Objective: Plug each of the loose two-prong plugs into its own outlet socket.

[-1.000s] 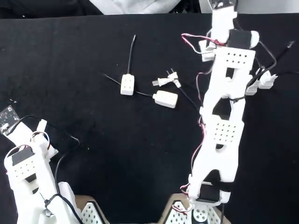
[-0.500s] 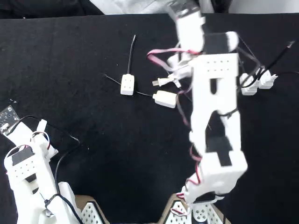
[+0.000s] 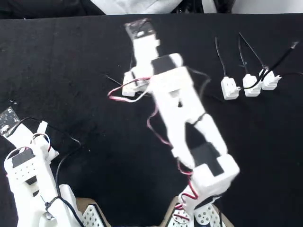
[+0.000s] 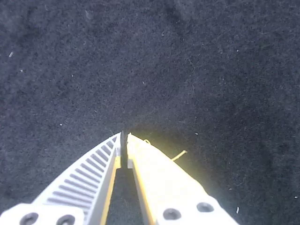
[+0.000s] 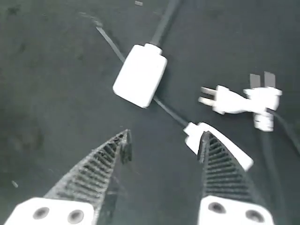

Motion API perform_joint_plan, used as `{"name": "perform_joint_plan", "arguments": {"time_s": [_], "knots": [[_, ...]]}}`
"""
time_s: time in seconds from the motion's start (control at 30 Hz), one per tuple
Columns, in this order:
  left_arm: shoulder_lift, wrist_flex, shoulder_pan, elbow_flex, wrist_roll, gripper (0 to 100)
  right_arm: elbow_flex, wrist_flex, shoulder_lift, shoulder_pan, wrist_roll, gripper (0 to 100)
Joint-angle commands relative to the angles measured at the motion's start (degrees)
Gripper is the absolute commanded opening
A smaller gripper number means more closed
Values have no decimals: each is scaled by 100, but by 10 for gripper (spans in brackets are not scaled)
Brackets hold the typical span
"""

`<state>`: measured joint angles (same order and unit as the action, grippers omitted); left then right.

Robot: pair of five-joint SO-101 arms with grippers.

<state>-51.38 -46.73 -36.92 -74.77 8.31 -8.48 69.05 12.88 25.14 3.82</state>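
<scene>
In the right wrist view my right gripper is open above the black cloth. Just beyond its fingertips lies a white outlet socket on a thin black cord. Two loose white two-prong plugs lie beside it. A second white socket is partly hidden behind one finger. From above, the right arm stretches over the middle of the table and covers these pieces. My left gripper is shut and empty over bare cloth, with the left arm at the near left corner.
Three more white socket pieces sit in a row at the far right, with black cords running away from them. A pale sheet lies beyond the cloth's far edge.
The right arm has swung left, from above the right-hand row of sockets to above the middle socket and loose plugs. The left arm has not moved.
</scene>
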Motion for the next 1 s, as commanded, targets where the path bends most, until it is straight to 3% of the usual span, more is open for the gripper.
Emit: {"name": "perform_joint_plan", "arguments": {"time_s": [0.0,0.13,0.67,0.97], "knots": [[-44,88,66,31,62,33,-66,-624,242,308,607,220],[-44,79,66,31,53,33,-66,-1160,752,290,1187,220],[-44,70,66,31,44,33,-66,-2910,1956,97,1204,220],[-44,70,66,31,53,33,-66,-3015,2202,35,1213,220]]}}
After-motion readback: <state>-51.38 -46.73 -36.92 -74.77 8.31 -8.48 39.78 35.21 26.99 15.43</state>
